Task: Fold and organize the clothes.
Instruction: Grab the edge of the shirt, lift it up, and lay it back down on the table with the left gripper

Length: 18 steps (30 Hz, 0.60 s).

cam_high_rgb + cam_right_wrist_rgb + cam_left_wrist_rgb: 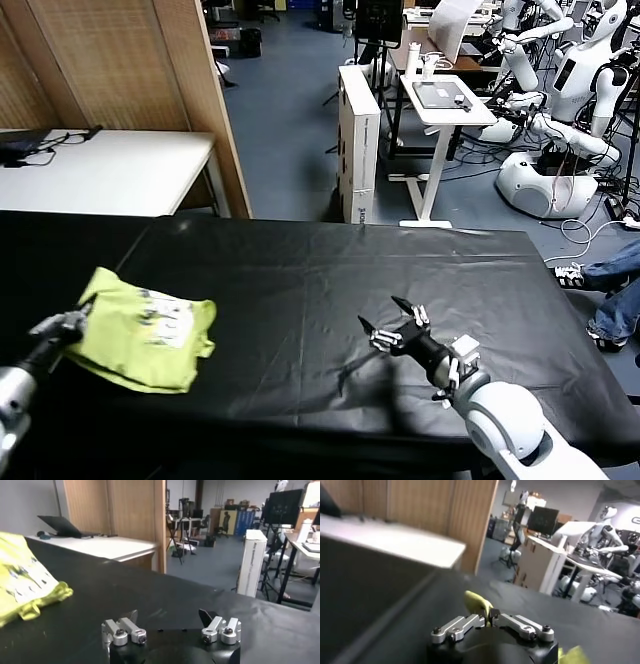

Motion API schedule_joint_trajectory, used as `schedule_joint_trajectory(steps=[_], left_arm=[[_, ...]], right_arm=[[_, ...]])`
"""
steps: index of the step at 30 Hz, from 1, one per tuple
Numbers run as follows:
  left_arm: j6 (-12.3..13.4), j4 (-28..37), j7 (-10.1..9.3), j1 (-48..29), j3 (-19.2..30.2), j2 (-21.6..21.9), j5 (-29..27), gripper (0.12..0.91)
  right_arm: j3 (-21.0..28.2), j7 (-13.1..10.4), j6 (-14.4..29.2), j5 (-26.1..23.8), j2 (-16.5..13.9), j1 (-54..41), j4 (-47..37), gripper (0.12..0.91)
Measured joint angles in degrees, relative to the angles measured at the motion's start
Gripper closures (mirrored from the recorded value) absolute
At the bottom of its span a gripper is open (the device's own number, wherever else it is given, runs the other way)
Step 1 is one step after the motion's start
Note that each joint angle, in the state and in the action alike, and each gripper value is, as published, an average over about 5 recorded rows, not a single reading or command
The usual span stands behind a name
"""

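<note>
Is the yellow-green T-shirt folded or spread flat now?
Folded. The T-shirt is held up as a compact bundle over the black table. The left claw pinches its edge; the right claw is open, apart.

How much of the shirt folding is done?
Mostly done: the T-shirt is held up as a folded bundle over the black table, print side up. In hand: the left end effector is shut on its edge. The right end effector hovers open, empty. Left: letting go and tidying the loose edges.

The black counter (300,290) lies bare between the folded T-shirt (148,338) at its left and the right tool (393,322), fingers spread, well apart. The left tool (72,325) pinches the shirt's edge.
</note>
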<state>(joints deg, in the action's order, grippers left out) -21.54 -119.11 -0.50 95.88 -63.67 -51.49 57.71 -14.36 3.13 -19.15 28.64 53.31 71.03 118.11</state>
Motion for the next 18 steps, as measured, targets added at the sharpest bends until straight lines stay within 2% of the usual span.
schedule_joint_trajectory(steps=[4, 8, 12, 18], left_arm=[[-2.5, -5.4, -4.53, 0.2, 0.6, -1.2, 0.4, 0.853], [-4.3, -11.7, -8.75, -2.0, 7.3, -5.1, -0.7, 0.853], [-4.3, -13.9, -9.4, -5.7, 18.5, -10.1, -4.7, 0.853], [-4.2, -11.3, -9.17, -10.6, 32.6, -16.6, -7.4, 0.853]], right_arm=[[0.5, 0.0, 0.1, -1.0, 0.6, 0.4, -0.6, 0.118], [0.8, 0.0, 0.1, -2.2, 1.2, 0.9, -1.0, 0.118], [0.7, -0.1, 0.0, -2.5, 1.3, 1.7, -1.0, 0.118], [0.9, -0.2, -0.1, -2.8, 1.2, 2.4, -0.9, 0.118]])
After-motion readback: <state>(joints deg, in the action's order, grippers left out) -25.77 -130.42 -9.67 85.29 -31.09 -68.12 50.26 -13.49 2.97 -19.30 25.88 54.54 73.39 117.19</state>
